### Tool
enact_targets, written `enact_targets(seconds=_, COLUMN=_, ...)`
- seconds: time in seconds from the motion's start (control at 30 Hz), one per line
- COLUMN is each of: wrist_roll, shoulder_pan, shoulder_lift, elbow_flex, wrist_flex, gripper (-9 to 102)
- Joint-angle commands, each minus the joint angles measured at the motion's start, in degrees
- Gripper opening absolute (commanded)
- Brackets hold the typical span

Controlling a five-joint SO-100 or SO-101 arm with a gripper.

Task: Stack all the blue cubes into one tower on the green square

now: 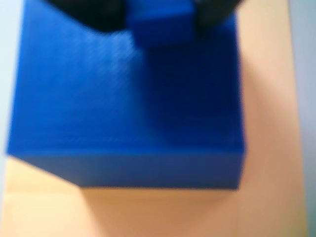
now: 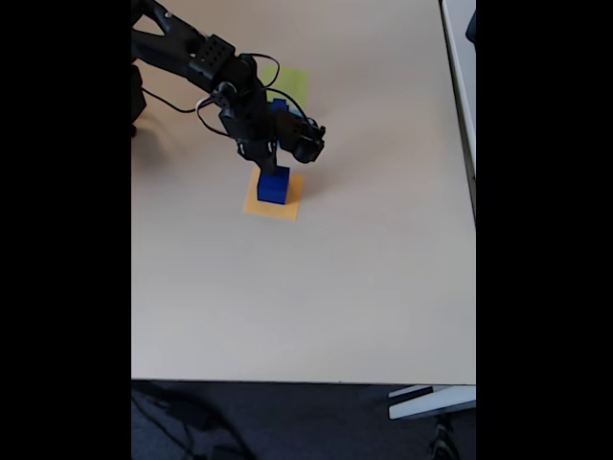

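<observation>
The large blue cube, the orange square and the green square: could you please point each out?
Large blue cube (image 1: pixel 128 98): wrist view, on its top face.
Orange square (image 2: pixel 290 205): fixed view, on its bare right part beside the cube.
Green square (image 2: pixel 295 82): fixed view, on the part visible behind the arm.

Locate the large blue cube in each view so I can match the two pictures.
Wrist view: the large blue cube takes up most of the frame, a smaller blue cube at its top edge.
Fixed view: the large blue cube sits upper centre, just under the gripper.
Shared landmark: the orange square beneath it, seen in both views.
</observation>
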Motion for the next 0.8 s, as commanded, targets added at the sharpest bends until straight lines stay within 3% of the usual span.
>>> enact_targets(seconds=0.0, wrist_roll=0.18, shoulder_pan=0.09, shoulder_lift=2.72, elbow_flex=-0.18, wrist_flex=-0.79, gripper=4)
enact_targets(seconds=0.53, wrist_roll=1.23, shoulder_pan=-1.93, shoulder_lift=6.77, elbow_flex=-0.18, wrist_flex=1.14, gripper=4)
enact_targets(seconds=0.77, wrist_roll=3.43, shoulder_pan=-3.78, shoulder_lift=8.0, elbow_flex=-4.57, wrist_flex=6.15, gripper=4)
